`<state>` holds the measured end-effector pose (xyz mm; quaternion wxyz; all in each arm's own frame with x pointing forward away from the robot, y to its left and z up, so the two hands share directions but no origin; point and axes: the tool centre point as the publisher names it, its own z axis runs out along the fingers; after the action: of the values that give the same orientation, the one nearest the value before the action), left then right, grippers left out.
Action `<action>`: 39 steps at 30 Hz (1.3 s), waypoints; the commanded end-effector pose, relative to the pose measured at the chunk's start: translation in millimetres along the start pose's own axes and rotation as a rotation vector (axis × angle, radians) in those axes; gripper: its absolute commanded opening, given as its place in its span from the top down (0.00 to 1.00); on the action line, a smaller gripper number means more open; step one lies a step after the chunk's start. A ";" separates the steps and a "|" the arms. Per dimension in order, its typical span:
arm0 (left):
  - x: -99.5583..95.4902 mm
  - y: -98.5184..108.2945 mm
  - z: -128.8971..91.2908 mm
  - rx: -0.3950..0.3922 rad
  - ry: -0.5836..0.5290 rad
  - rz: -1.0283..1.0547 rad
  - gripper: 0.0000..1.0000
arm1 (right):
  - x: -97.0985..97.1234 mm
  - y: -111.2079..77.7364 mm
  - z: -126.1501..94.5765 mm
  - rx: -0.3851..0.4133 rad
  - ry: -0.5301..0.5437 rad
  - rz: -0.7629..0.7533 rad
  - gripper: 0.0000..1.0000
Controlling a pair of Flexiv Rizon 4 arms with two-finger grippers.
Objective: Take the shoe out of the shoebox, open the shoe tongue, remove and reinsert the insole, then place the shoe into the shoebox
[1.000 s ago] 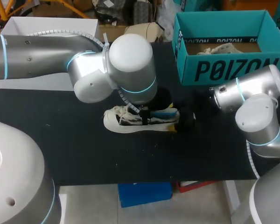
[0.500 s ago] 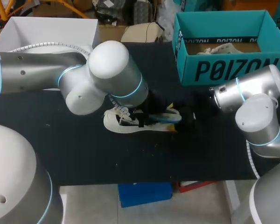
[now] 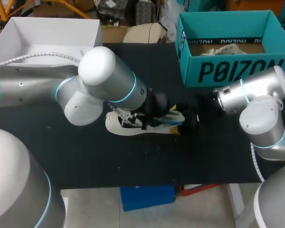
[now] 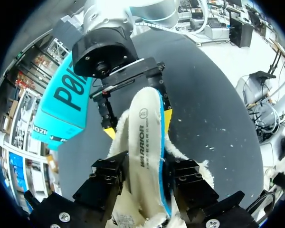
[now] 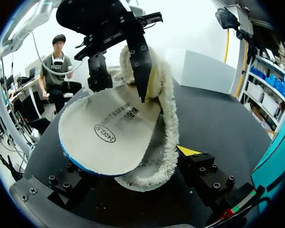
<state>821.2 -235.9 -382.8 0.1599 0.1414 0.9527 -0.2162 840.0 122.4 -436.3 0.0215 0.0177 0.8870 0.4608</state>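
Insole removal appears under way: on the black table (image 3: 85, 152), near-left of the teal cardboard shoebox (image 3: 228, 71), the right gripper (image 5: 133, 166) clamps the heel of the white fleece-lined shoe (image 3: 133, 124) while the left gripper (image 4: 149, 183) pinches the blue-edged white insole (image 4: 145, 142), which next needs drawing fully clear.

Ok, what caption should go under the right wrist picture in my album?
Right gripper steadies the fluffy shoe while the left gripper pinches its half-out insole.

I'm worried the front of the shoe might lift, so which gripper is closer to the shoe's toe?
Left. The left gripper grips the insole over the middle of the shoe, nearer the toe. The right gripper clamps the heel, the opposite end.
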 end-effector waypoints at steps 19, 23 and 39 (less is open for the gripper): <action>-14.3 -24.2 23.4 0.001 0.008 0.034 0.65 | -0.6 -2.9 2.2 0.001 0.001 0.001 1.00; -15.4 -23.9 17.8 -0.019 0.003 0.020 1.00 | -0.6 -2.9 2.2 0.001 0.001 0.001 1.00; 11.4 -48.9 -47.5 0.071 0.016 0.020 1.00 | -0.6 -2.9 2.2 0.001 0.001 0.001 1.00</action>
<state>790.6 -267.5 -345.3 0.1532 0.1581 0.9452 -0.2411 840.0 122.3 -436.3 0.0215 0.0178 0.8870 0.4609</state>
